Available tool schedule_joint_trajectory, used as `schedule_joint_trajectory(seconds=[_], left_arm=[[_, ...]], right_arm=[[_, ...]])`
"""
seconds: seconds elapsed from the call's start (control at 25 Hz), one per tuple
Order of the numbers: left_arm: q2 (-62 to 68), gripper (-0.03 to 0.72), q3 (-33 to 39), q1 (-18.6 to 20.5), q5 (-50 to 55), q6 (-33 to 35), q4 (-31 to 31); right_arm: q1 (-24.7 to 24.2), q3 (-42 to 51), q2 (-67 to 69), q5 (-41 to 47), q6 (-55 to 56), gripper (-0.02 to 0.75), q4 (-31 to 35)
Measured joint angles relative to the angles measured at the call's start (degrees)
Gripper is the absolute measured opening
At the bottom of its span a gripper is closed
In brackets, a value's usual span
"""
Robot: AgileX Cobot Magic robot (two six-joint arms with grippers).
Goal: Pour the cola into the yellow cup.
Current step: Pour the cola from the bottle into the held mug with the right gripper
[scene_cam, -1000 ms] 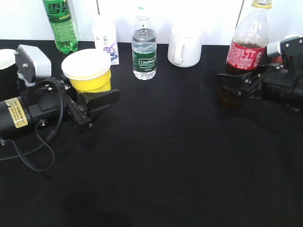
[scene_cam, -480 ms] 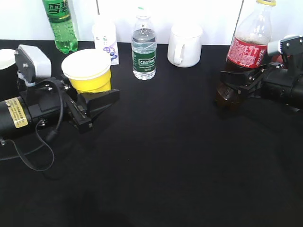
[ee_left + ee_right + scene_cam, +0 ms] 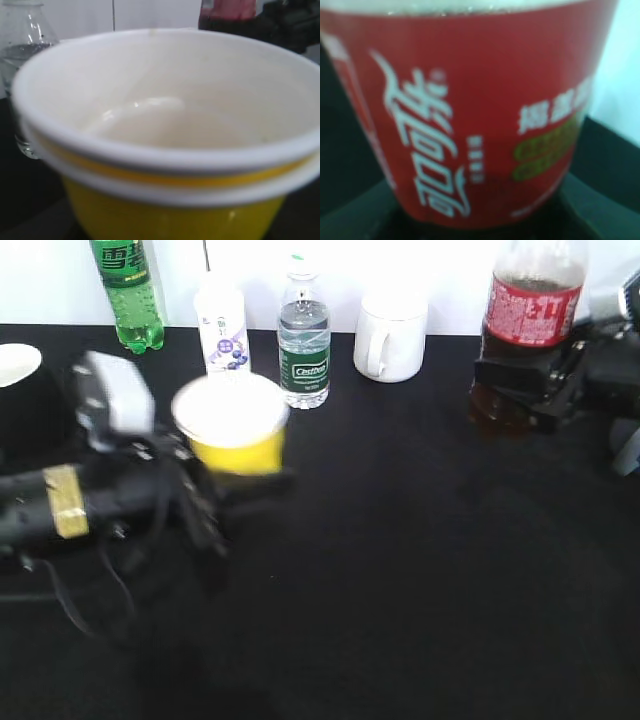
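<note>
The yellow cup (image 3: 236, 435), white-rimmed and empty, is held by my left gripper (image 3: 235, 485), which is shut on it left of centre. It fills the left wrist view (image 3: 165, 150). The cola bottle (image 3: 530, 315) with its red label is upright at the far right, lifted off the black table, its cap out of frame. My right gripper (image 3: 520, 390) is shut on its lower body. The red label fills the right wrist view (image 3: 470, 115).
Along the back stand a green soda bottle (image 3: 127, 290), a small white bottle (image 3: 222, 335), a clear water bottle (image 3: 303, 340) and a white mug (image 3: 390, 335). A dark cup with white inside (image 3: 18, 380) stands at the far left.
My left gripper has carried the yellow cup to the right and nearer the camera. My right gripper has lifted the cola bottle upward.
</note>
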Motion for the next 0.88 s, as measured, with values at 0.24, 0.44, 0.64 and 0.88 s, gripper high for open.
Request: schedule_joint_trajectory(seconds=[0.24,0.44,0.64,0.88], left_arm=[[0.00,0.438,-5.59,-9.69,4.90,-1.92,0.04],[0.07,0.438,-13.54,-17.36,12.52,-2.32,-2.35],[0.07,0.438,-14.11,-19.58,13.69,-2.85,-4.12],[0.07,0.438,-14.11,-19.75,14.91,-6.25,-1.05]], right_arm=[[0.00,0.00,-5.46,0.10,-2.13,0.419,-13.42],[0.00,0.00,-6.85,0.05,-16.92,0.419,-13.98],[0.00,0.00,-6.89,0.05,-33.24,0.419,-8.37],[0.00,0.00,-6.89,0.15,-50.56,0.418,0.94]])
